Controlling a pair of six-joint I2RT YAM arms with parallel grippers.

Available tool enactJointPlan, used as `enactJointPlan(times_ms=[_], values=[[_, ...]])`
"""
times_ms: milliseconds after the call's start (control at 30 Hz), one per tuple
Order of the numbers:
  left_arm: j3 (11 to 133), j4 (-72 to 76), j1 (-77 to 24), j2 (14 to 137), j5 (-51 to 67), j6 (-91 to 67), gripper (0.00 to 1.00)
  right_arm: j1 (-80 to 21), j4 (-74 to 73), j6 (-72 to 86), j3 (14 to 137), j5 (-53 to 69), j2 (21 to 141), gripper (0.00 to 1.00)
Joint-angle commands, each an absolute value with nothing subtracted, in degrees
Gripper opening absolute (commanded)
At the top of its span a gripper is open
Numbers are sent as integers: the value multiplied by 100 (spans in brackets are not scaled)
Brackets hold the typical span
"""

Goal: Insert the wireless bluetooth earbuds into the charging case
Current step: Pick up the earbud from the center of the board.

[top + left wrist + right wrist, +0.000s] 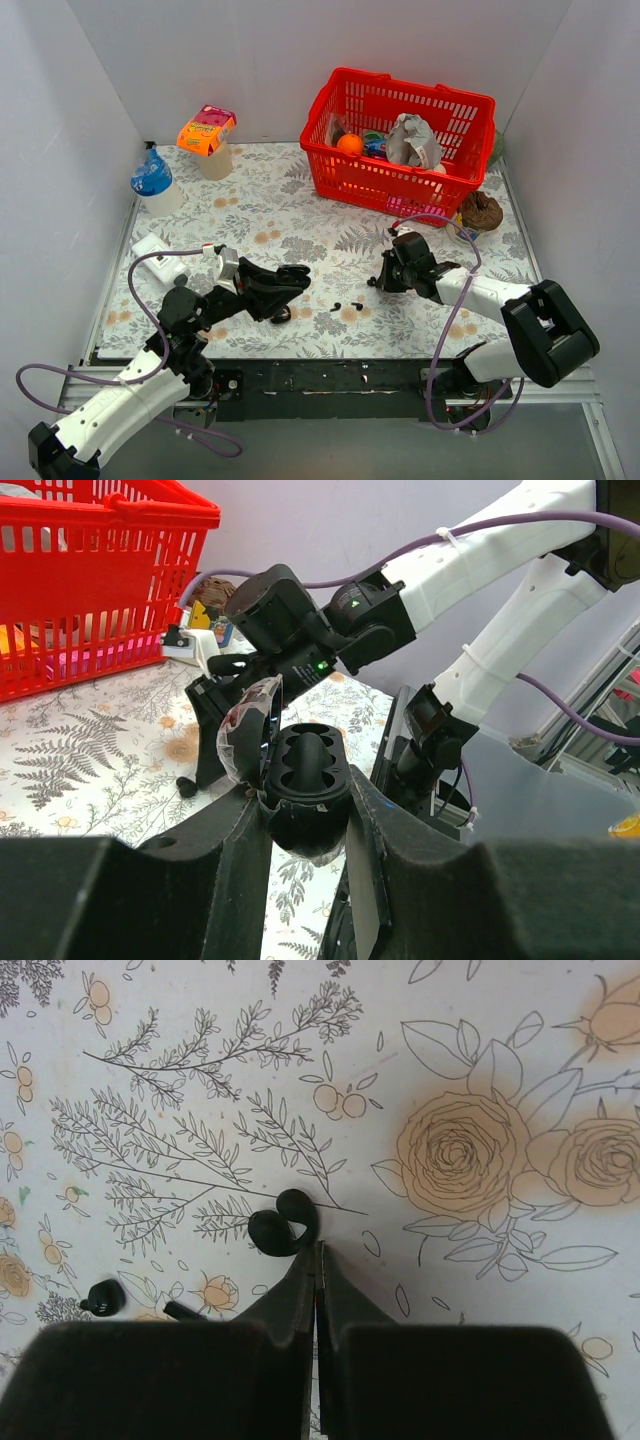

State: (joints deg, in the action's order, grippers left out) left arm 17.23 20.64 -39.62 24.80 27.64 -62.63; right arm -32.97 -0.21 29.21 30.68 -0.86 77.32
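1. Left tool [305, 815]: I read it as partly closed, clamped on the charging case [305, 775]. The case sits between the two fingers [235, 840], gripped by its sides, clear of the bench [90, 750]. Its lid [245, 730] stands open, hinged up on the far left side as seen from this tool's camera. The moulded recesses inside face toward this tool's camera.

2. Right tool [318, 1260]: I read it as fully closed, fingertips pressed together with no gap, tips down at the bench surface.

3. One earbud [280, 1228] lies on the bench directly ahead of the right tool's tips, slightly to their left, touching or almost touching them. I cannot tell whether any part of it is pinched between the fingers.

4. A second earbud [103, 1297] lies on the bench well to the left of the right tool's tips, apart from the first.

5. In the overhead view, loose earbuds lie on the bench between the two tools.
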Motion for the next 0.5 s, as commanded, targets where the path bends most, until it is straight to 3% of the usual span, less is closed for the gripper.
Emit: enactJointPlan(times_ms=[0, 467], values=[[1696, 2004, -3990, 2408, 2716, -6240, 0, -3322, -141, 2742, 3199, 158, 8015, 1], [1714, 2109, -3999, 2654, 2777, -6187, 0, -3656, -167, 2689, 3709, 615, 8437, 1]])
